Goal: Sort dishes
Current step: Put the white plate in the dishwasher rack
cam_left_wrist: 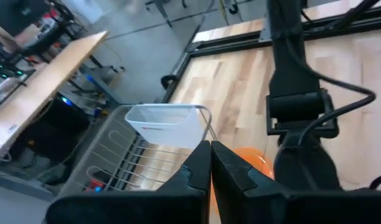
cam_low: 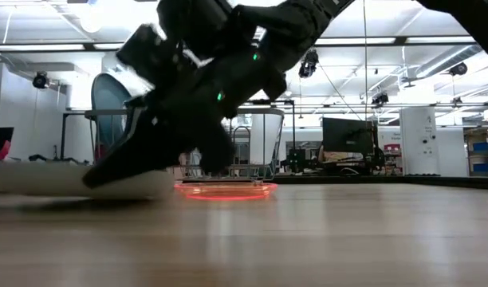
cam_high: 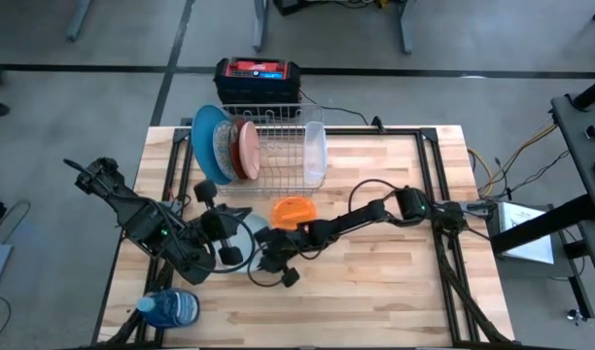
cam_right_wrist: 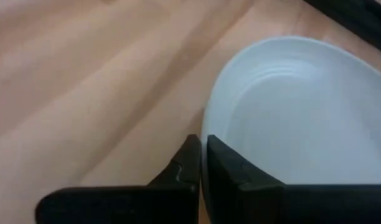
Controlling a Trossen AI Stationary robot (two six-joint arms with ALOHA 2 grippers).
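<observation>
The pale blue-white plate (cam_high: 251, 231) (cam_right_wrist: 290, 124) lies on the table's near left part, between both grippers. My right gripper (cam_high: 268, 255) (cam_right_wrist: 203, 155) is shut on its rim. My left gripper (cam_high: 227, 233) (cam_left_wrist: 210, 163) is shut and hovers high above the plate's far edge, pointing toward the rack. The small orange bowl (cam_high: 294, 211) (cam_low: 226, 189) sits flat on the table just beyond the plate. The blue plate (cam_high: 206, 141), the patterned plate (cam_high: 224, 148) and the pink dish (cam_high: 249, 148) stand on edge in the wire rack (cam_high: 278, 146). My right gripper pinches the pale plate's rim (cam_right_wrist: 206, 134) on its near side, one finger inside the plate and one outside. The fingers slant down from the table's right. In the low view the plate (cam_low: 53, 179) is low at the table. My left gripper does not touch the plate.
A clear plastic container (cam_high: 315, 153) (cam_left_wrist: 165, 124) stands at the rack's right end. A blue water bottle (cam_high: 171, 309) lies at the table's near left corner. A black and red box (cam_high: 259, 78) sits behind the rack. Bare wood shows on the table's right half.
</observation>
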